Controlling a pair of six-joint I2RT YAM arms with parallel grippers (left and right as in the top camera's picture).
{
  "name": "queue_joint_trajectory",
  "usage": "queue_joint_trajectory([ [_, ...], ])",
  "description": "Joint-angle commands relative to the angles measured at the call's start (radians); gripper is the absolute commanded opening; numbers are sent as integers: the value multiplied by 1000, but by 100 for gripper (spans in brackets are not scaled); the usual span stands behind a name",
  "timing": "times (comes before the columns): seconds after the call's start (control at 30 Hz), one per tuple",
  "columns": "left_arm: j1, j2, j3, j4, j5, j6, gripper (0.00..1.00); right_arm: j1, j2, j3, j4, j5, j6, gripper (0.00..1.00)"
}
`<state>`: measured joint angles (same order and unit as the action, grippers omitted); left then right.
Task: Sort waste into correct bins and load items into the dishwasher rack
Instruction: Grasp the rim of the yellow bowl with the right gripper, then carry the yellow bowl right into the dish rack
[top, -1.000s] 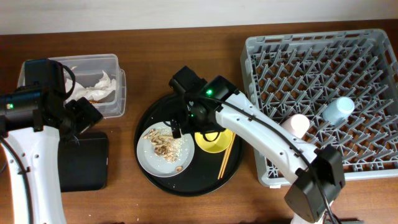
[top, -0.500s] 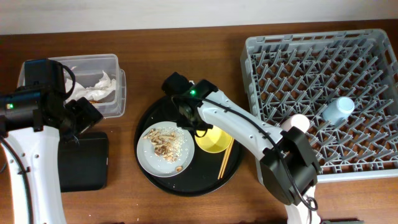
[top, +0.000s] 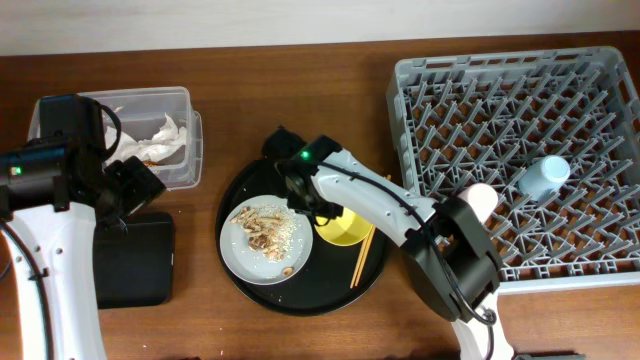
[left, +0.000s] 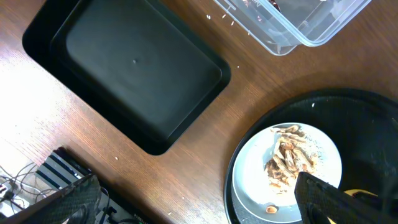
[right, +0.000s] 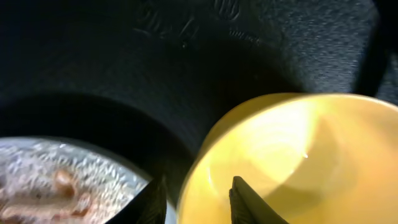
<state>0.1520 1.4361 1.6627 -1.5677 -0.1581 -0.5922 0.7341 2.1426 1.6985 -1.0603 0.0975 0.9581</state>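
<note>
Yellow bowl (top: 345, 232), at the centre of the overhead frame, is straddled at its rim by the right gripper (right: 199, 202), which has been brought lower and leftward within the last second. The fingers (right: 252, 202) are narrowly parted, not yet closed. The left gripper (left: 196, 180) is held wide at left. A lift to the rack (top: 520, 120) is judged next.

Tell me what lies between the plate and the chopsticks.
The yellow bowl lies between the plate and the chopsticks, as the overhead view shows.
</note>
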Motion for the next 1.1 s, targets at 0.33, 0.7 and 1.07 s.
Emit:
queue_joint_trajectory([
  [0.33, 3, -4, 7, 0, -11, -10, 99, 5, 7, -77, 37, 0, 53, 9],
  [0.7, 3, -4, 7, 0, -11, -10, 99, -20, -93, 244, -167, -108, -180, 4],
  [1.07, 3, -4, 7, 0, -11, -10, 99, -762, -328, 309, -354, -365, -869, 4],
])
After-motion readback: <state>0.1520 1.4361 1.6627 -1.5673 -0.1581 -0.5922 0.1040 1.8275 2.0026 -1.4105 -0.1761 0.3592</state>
